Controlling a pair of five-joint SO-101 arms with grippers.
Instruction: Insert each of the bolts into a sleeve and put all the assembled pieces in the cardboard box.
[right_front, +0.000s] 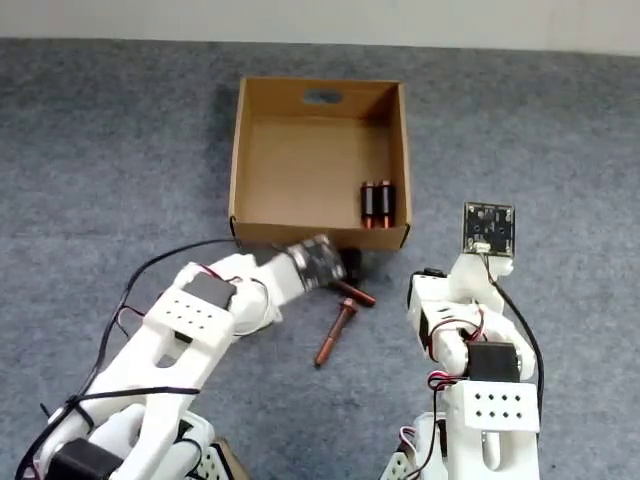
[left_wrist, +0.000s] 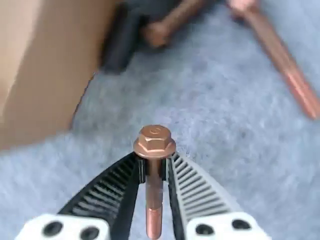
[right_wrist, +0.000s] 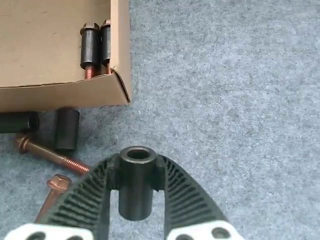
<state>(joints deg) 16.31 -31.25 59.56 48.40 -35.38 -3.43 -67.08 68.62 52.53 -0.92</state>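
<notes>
Left fingers (left_wrist: 112, 192) grip bolt (left_wrist: 154, 144), right fingers (right_wrist: 82, 200) sleeve (right_wrist: 135, 187)

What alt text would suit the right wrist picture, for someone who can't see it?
The right gripper holds a black sleeve over grey carpet. Beyond it lie loose bolts and spare sleeves beside a cardboard box, which holds two assembled pieces.

The bolt (left_wrist: 154, 145) is smooth coppery metal with a soft sheen. The sleeve (right_wrist: 135, 185) is matt black, the cardboard box (right_front: 320, 235) is matt brown, and rough grey cloth covers the table (right_front: 120, 150).
</notes>
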